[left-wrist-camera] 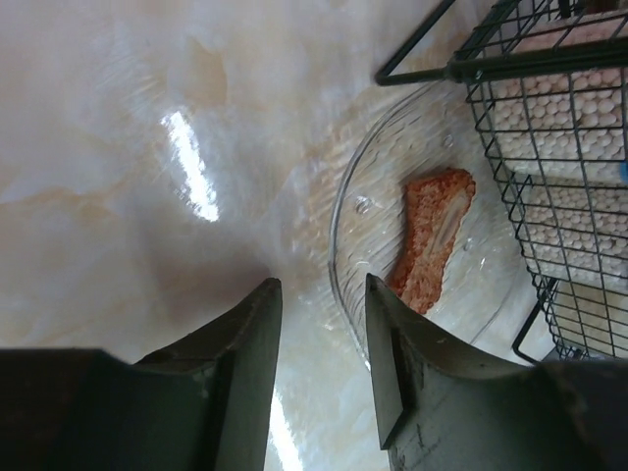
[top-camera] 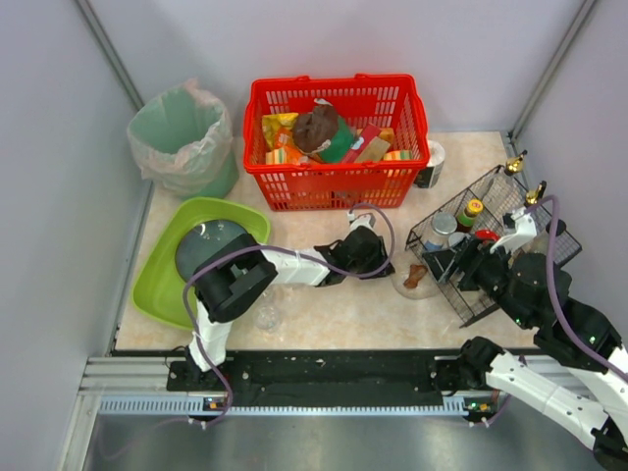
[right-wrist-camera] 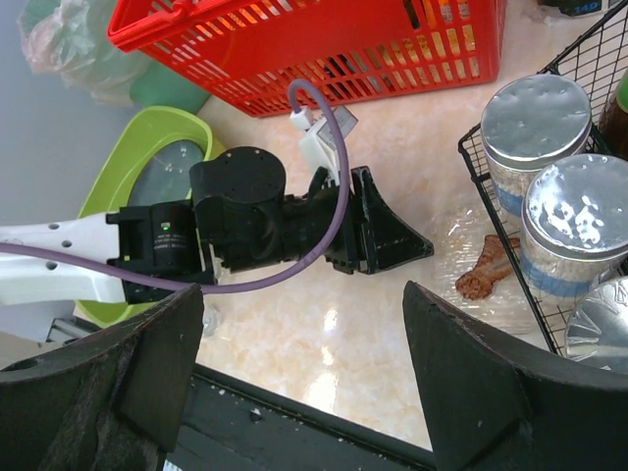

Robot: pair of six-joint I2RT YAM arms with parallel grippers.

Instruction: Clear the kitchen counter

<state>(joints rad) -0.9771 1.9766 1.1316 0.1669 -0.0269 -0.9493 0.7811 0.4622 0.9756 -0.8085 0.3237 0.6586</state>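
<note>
The kitchen counter [top-camera: 334, 319] is pale marbled stone. Near its middle right lies a clear glass dish [top-camera: 400, 287] holding a brown bone-shaped piece of food [top-camera: 417, 277]. My left gripper [top-camera: 385, 263] reaches to the dish's left side. In the left wrist view the left gripper [left-wrist-camera: 322, 324] is open. Its jaws straddle the dish's rim [left-wrist-camera: 341, 221], one finger [left-wrist-camera: 412, 363] over the dish and the other on the counter side. The food [left-wrist-camera: 429, 240] lies just beyond. My right gripper [right-wrist-camera: 304, 334] is open wide and empty above the wire rack's left edge.
A red basket [top-camera: 334, 186] full of packets stands at the back. At the back left is a bagged bin [top-camera: 182, 137]. A lime tray [top-camera: 157, 285] holds a grey round plate [top-camera: 208, 245]. At the right, a black wire rack [top-camera: 496, 211] holds jars [right-wrist-camera: 535, 123]. A black rail [top-camera: 324, 368] runs along the front.
</note>
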